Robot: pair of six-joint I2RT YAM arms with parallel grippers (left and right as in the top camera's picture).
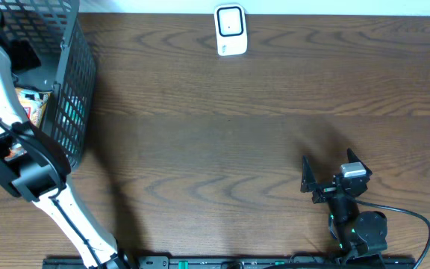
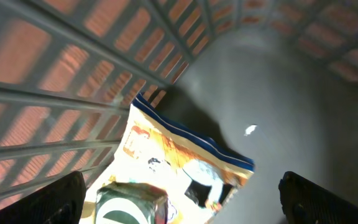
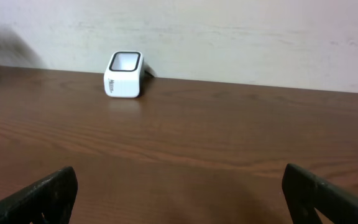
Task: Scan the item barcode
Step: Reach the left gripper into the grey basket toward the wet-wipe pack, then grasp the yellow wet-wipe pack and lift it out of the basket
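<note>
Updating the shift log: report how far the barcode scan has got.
Done: nothing scanned yet. In hand: the left end effector sits open inside the basket above the snack packet, gripping nothing. Remaining: grasp the packet, lift it out, show its barcode to the white scanner at the far edge of the table. The right end effector is open, empty.

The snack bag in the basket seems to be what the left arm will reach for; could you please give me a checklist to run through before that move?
1. Left gripper open: ok, jaws wide, holding nothing.
2. Snack bag under the gripper: ok, it lies inside the basket, between the finger lines.
3. Bag free of neighbours: cannot tell; a green-and-white item overlaps its lower edge.
4. Barcode located: cannot tell; none shows on the visible face.
5. Scanner unobstructed: ok, alone at the far edge of the table.
6. Right gripper out of the way: ok, open and empty.
</note>
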